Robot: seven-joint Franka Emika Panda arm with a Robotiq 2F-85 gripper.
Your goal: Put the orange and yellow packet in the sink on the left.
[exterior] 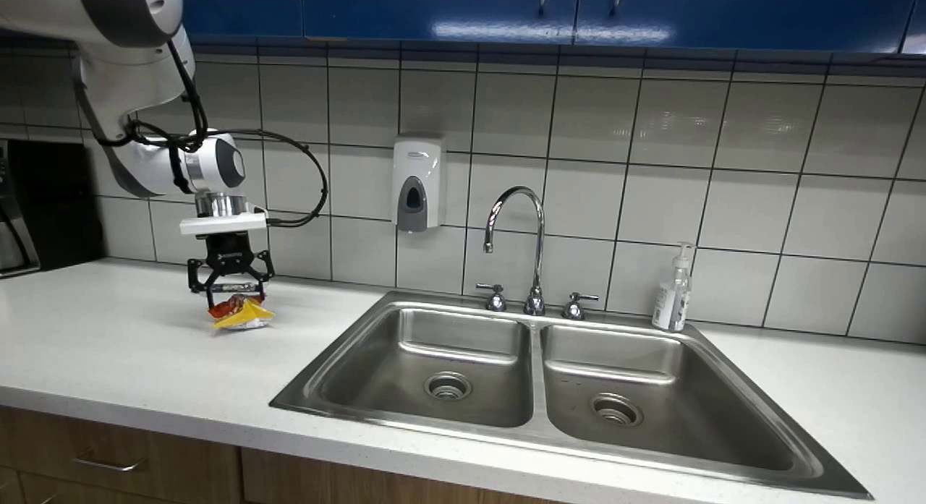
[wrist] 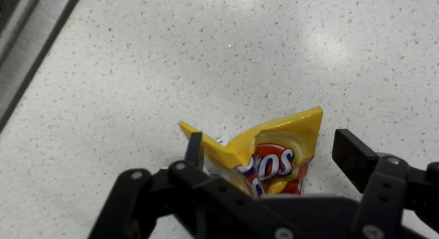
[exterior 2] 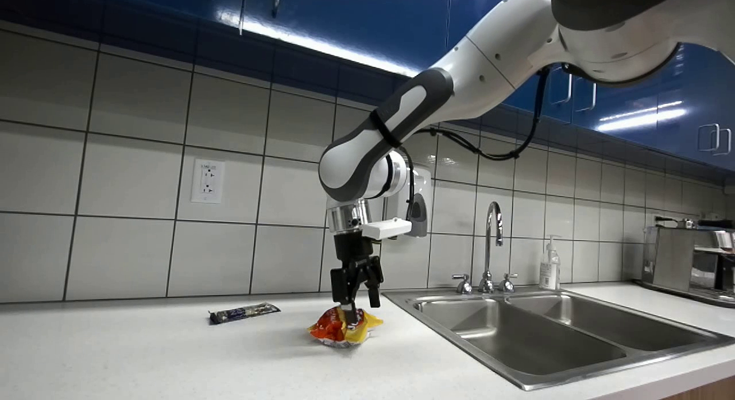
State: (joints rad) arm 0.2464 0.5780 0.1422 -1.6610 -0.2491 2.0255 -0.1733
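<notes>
The packet (wrist: 277, 160) lies on the bench (exterior: 145, 352) near the sink (exterior: 537, 388), mostly within the wide-spread pincer (exterior: 236, 294), so only the approach seems done; gripping, lifting and placing in the left basin (exterior: 391, 377) remain.

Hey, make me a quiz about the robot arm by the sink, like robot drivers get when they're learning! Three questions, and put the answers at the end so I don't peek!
1. True or false: the end effector stands open.

2. Fill in the blank: the orange and yellow packet lies on the ____.

3. Pick one: how many basins does the sink have?
A) one
B) two
C) three

Key
1. True; the wrist view shows its two sides apart.
2. Countertop.
3. B, two.
</notes>
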